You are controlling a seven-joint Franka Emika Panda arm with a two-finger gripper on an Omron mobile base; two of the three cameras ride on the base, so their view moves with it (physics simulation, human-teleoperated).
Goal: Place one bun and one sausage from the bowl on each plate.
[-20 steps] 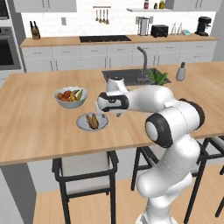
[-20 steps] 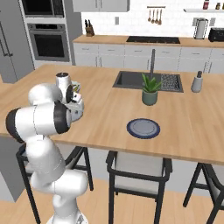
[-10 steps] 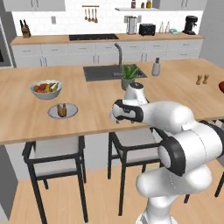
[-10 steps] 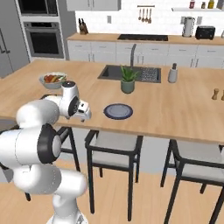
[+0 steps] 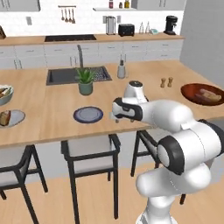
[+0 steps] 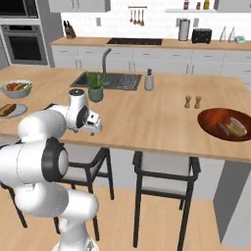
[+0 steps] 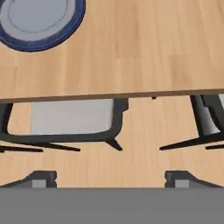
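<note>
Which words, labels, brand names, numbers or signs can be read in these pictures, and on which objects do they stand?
None: no readable text on the counter, the plates, the bowl, the toaster or the coffee machine.

At right you have the dark wooden bowl point(image 5: 202, 94) holding a bun point(image 5: 211, 95); an empty blue-grey plate point(image 5: 88, 114) lies centre-left; another plate point(image 5: 12, 118) holding food sits at far left.
</note>
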